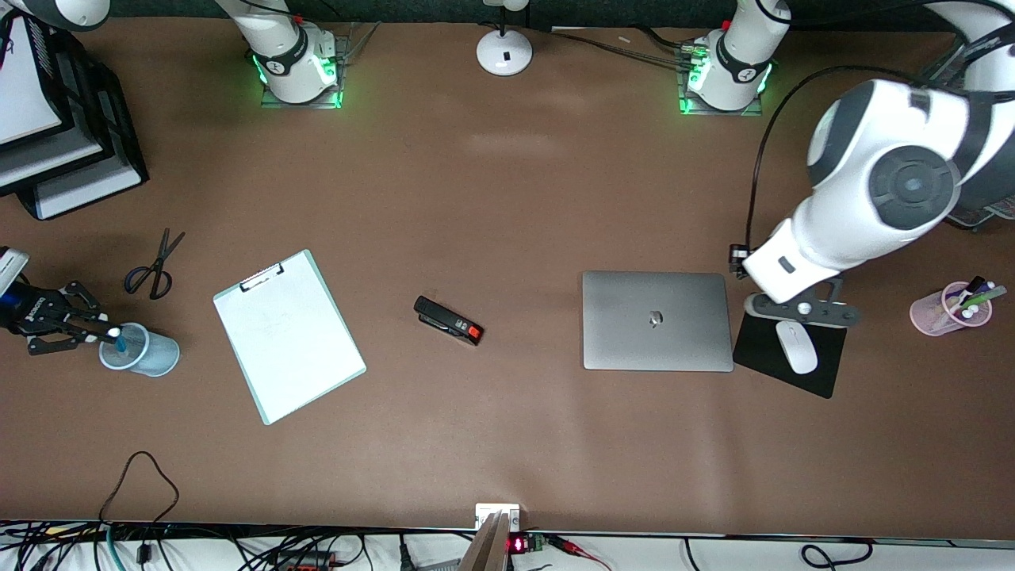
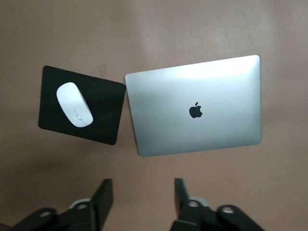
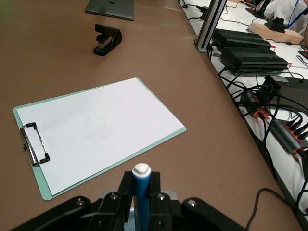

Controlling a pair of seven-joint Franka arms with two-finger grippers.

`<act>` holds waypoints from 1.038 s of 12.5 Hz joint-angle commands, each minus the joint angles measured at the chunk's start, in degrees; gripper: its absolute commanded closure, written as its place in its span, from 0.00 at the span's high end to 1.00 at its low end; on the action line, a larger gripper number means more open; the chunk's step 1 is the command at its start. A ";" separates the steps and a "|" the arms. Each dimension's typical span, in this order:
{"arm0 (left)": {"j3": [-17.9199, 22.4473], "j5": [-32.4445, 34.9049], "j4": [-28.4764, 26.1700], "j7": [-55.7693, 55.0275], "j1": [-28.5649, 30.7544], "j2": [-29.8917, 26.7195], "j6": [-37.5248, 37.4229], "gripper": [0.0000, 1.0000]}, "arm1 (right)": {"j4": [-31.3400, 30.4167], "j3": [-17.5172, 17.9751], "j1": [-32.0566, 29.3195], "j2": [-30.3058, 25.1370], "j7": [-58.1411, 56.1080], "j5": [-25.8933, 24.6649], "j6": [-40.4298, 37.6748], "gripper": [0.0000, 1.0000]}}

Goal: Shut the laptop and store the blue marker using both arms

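A white sheet on a pale green clipboard (image 1: 289,336) lies nearest the front camera, toward the right arm's end of the table. The laptop (image 1: 656,320) sits toward the left arm's end, its slim silver-grey lid shut flat with the dark apple logo facing up. Just beside it, on the side toward the left arm's end, a black mouse pad (image 1: 821,373) carries a white mouse (image 1: 796,346). The left gripper (image 2: 141,202) hangs in the air over the mouse pad's edge, its jaws spread apart and holding nothing. The blue marker (image 3: 141,192) is a short bright-blue stick with a white tip; it stands upright, pinched between the pressed-in jaws of the right gripper (image 1: 99,333), over a pale blue cup (image 1: 141,350) at the right arm's end of the table. The marker's lower end reaches down into the cup's mouth. A clear pink cup (image 1: 947,311) at the left arm's end holds a bunch of pens. A black stapler (image 1: 448,320) lies between clipboard and laptop, and scissors (image 1: 153,267) lie farther from the front camera than the blue cup.
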 commanded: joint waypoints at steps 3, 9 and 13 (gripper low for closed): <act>-0.12 -1.17 0.03 1.88 1.47 -3.79 -1.30 1.00 | 1.97 0.57 -0.91 2.58 -0.88 1.00 0.23 0.00; 0.32 -1.08 1.87 8.29 5.24 -4.40 -6.66 1.00 | 5.38 0.57 -1.97 6.36 -1.23 1.08 0.67 0.00; 8.18 -3.43 0.64 8.65 0.89 -7.21 -6.05 1.00 | 6.98 0.57 -1.88 7.86 -1.58 1.08 1.28 0.00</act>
